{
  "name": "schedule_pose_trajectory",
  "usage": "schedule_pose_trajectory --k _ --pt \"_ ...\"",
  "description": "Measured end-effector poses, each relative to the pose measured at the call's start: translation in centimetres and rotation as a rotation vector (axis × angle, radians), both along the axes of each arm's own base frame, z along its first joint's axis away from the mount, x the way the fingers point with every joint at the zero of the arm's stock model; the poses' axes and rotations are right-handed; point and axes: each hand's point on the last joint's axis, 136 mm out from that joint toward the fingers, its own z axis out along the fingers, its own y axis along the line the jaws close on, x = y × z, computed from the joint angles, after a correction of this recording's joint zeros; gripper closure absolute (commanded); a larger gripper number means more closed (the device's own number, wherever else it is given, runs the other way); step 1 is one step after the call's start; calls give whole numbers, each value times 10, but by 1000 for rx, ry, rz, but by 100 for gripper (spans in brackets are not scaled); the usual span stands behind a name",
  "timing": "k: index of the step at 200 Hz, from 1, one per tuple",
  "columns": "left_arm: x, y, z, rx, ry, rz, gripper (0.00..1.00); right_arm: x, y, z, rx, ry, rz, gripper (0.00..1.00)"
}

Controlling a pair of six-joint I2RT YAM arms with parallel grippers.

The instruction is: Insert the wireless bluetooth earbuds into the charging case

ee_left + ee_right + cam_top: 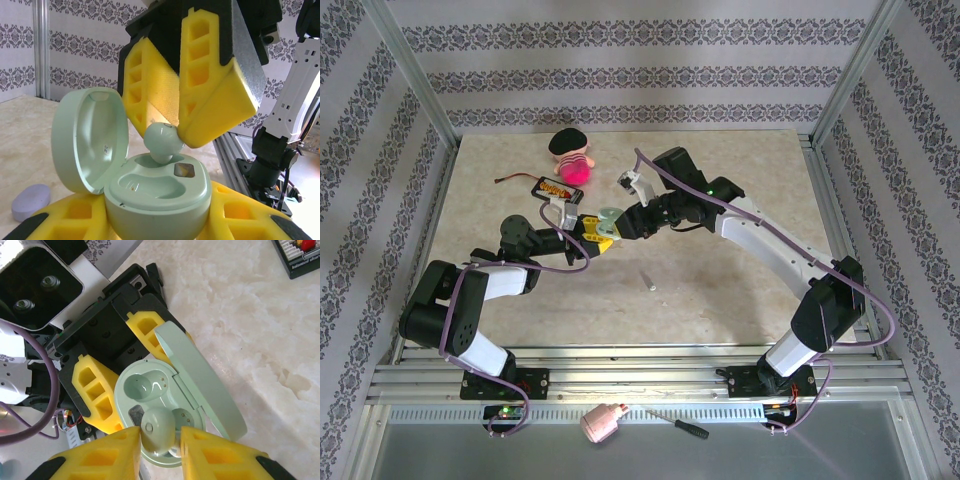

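Nearest you, a pale stem-shaped bud (pixel 650 283) lies loose on the tabletop (pixel 700 320), at about five o'clock from the work and well apart from it.

Further in, your left tool (pixel 155 200) is clamped on the base of the mint charging case (pixel 127 405), holding it by its sides. The lid (pixel 92 135) stands open at nine o'clock in the left wrist view.

Your right tool (pixel 159 437) comes down over the case with a mint earbud (pixel 161 140) between its yellow fingers (pixel 205 85). The earbud's lower end is in or just above one socket. The fingers hug the earbud, but you cannot tell whether they actually pinch it.

The empty socket (pixel 140 387) sits at eleven o'clock of the earbud in the right wrist view.

Judge the earbud as very light, hard, smooth and rounded, so it probably squirts out under a slanted squeeze. Take it across the bulb's widest sides and leave the lower end free. The hinged lid likely swings, so hold the base only.
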Motion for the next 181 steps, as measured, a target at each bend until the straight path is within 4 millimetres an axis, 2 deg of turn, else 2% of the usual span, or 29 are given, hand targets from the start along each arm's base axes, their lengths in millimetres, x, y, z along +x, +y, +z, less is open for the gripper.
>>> schedule_pose_trajectory --k 181 --pt "3 0 0 -3 -3 15 76 0 3 5 25 21 -15 70"
